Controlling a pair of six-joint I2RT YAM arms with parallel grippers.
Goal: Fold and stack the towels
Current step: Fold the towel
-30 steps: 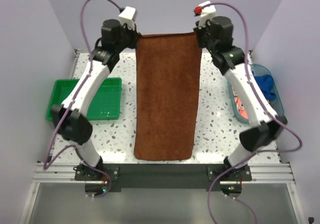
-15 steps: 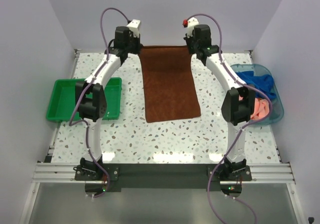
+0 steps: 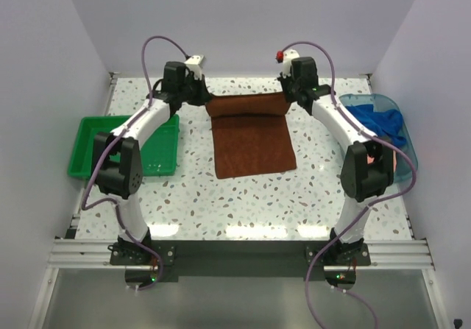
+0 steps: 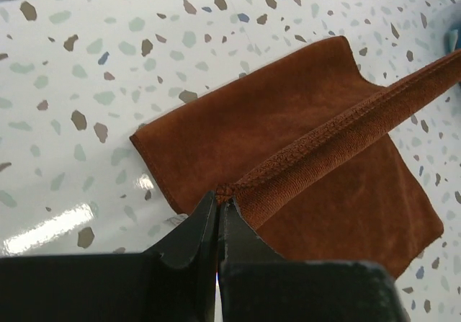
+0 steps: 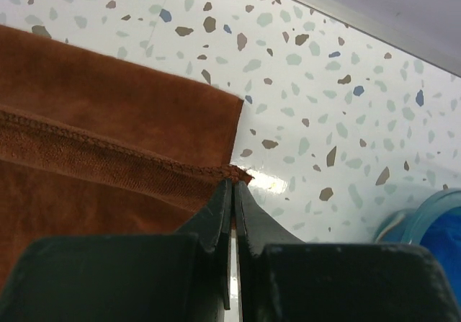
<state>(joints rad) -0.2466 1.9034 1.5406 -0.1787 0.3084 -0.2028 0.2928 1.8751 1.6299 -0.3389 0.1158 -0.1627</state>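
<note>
While the rust-brown towel (image 3: 252,146) lies mid-worktop (image 3: 184,204) w/ its near part flat, its far hem is raised off the surface, stretched btwn both arms. Left gripper (image 4: 218,196): jaws clamped on the hem's left corner. Right gripper (image 5: 233,181): jaws clamped on the right corner. Blue towel (image 3: 384,119) sits in the clear blue tub (image 3: 409,152) at right; green tray (image 3: 88,141) at left.
</note>
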